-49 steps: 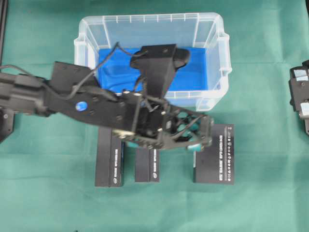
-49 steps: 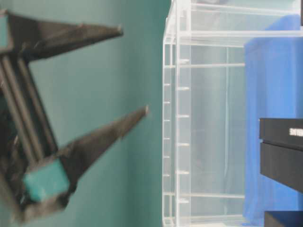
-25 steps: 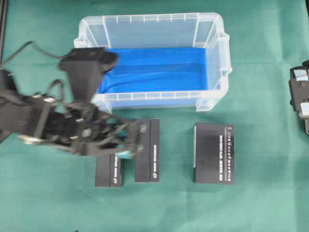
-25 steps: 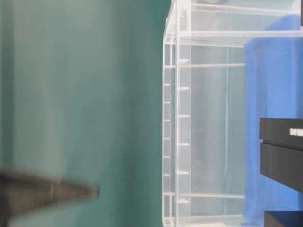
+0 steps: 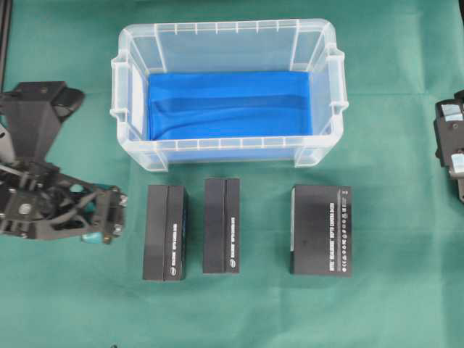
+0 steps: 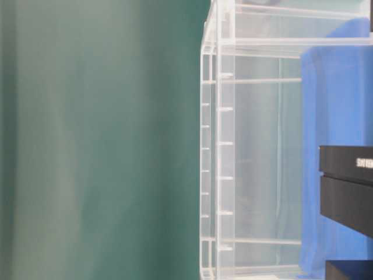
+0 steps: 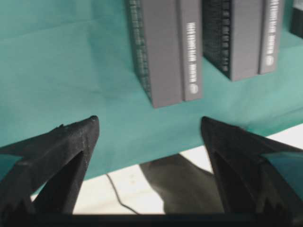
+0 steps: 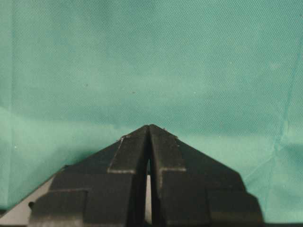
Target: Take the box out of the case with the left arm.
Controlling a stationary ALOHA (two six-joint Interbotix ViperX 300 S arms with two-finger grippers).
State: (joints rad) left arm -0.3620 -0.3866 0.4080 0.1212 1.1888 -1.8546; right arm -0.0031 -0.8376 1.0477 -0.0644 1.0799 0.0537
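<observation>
Boxes are lying in a row of three (image 5: 165,232) on the green cloth (image 5: 391,304), outside the case (image 5: 228,148). Left gripper (image 5: 109,215) is hanging wide apart, empty; right gripper (image 8: 149,130), clenched, is showing clearly only at its wrist. Possibly nothing remains inside.

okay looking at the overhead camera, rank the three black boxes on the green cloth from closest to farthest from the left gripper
1. The left box, right beside the open left gripper, which sits at the left edge of the view.
2. The middle box, one place further right, in front of the case.
3. The right box, the widest one, standing apart below the case's right corner.
</observation>
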